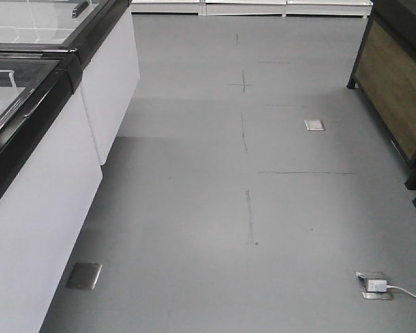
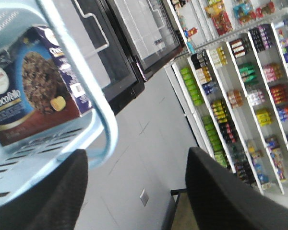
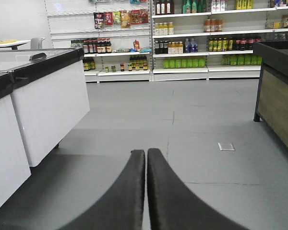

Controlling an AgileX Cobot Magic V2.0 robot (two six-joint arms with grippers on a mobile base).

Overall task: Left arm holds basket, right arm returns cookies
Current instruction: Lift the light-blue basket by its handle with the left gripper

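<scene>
Left wrist-mounted view: the left claw [image 2: 137, 154] is seen spread wide. The light blue basket [image 2: 103, 120] is shown over its lower-left finger, though whether they touch cannot be told. The cookies [image 2: 38, 91], a glossy navy cardboard box, are held inside the slotted plastic wall. The right claw [image 3: 146, 153] is pressed closed and empty, and should be opened before the box's flat faces are approached. Stocked shelves [image 3: 182, 48] are ranged beyond.
</scene>
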